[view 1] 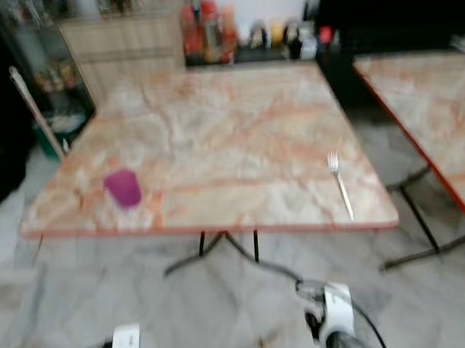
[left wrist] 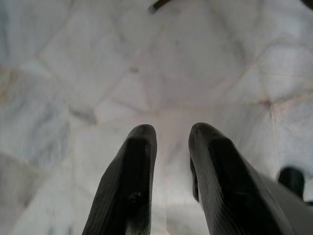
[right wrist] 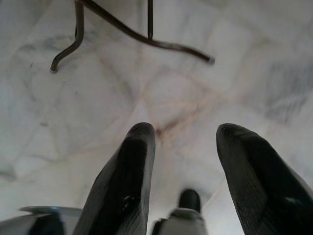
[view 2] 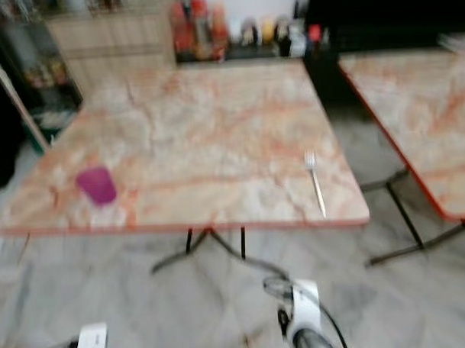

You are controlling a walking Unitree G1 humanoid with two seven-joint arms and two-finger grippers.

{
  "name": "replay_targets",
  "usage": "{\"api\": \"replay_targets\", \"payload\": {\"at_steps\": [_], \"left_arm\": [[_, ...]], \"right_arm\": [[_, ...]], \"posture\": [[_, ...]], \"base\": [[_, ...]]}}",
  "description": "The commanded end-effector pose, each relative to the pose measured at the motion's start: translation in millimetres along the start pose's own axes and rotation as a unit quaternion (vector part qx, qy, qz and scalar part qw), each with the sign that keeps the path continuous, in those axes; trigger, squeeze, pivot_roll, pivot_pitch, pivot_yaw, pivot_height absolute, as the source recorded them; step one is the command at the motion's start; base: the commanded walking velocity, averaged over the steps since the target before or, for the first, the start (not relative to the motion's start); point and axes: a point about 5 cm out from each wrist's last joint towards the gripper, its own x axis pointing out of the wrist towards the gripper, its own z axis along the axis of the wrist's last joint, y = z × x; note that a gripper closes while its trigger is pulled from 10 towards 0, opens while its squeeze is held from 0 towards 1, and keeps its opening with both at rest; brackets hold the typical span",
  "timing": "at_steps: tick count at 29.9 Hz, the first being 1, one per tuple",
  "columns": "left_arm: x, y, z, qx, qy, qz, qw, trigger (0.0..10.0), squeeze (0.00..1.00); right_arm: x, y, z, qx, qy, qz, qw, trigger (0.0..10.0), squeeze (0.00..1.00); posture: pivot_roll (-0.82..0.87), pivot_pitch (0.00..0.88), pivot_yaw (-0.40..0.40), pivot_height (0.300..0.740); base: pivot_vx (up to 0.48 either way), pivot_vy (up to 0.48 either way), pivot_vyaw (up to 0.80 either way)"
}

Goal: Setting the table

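A marble-patterned table (view 1: pixel 216 129) stands ahead of me. On it, a purple cup (view 1: pixel 123 188) sits near the front left corner and a silver fork (view 1: pixel 340 185) lies near the front right edge. Both arms hang low in front of the table, their wrists (view 1: pixel 333 315) at the bottom of the eye views. My left gripper (left wrist: pixel 171 134) points at the floor with a narrow gap between its fingers, holding nothing. My right gripper (right wrist: pixel 186 134) also faces the floor, open and empty.
A second marble table (view 1: pixel 429 106) stands to the right. Bottles and jars (view 1: pixel 243 32) line a counter behind the table, and a glass cabinet (view 1: pixel 38 66) with a leaning stick is at the left. The table's black metal legs (right wrist: pixel 132 34) rest on pale marble floor.
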Motion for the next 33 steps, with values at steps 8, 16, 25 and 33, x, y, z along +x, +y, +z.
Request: {"api": "replay_targets", "payload": {"at_steps": [8, 16, 25, 33], "left_arm": [[-1.3, -7.4, -7, -0.002, 0.014, -0.013, 1.000, 10.0, 0.00], [-1.5, -8.9, -8, 0.002, 0.016, -0.016, 1.000, 10.0, 0.00], [1.0, -8.4, 0, -0.005, 0.009, -0.009, 1.000, 10.0, 0.00], [1.7, -10.1, 2, -0.008, 0.007, -0.010, 1.000, 10.0, 0.00]], "right_arm": [[-2.0, 20.9, 13, -0.142, -0.039, 0.163, 0.976, 10.0, 0.00], [-4.9, 39.4, 42, -0.185, -0.084, 0.283, 0.937, 10.0, 0.00], [-19.0, 96.3, 132, -0.208, -0.224, 0.396, 0.866, 10.0, 0.00], [-38.1, 119.4, 184, -0.179, -0.320, 0.421, 0.830, 10.0, 0.00]], "posture": [[-0.02, 0.000, 0.025, 0.732], [-0.03, 0.000, 0.025, 0.732], [-0.02, 0.000, 0.018, 0.732], [-0.01, 0.000, 0.020, 0.732]], "base": [[0.000, 0.000, 0.00], [0.000, 0.000, 0.00], [0.000, 0.000, 0.00], [0.000, 0.000, 0.00]]}}
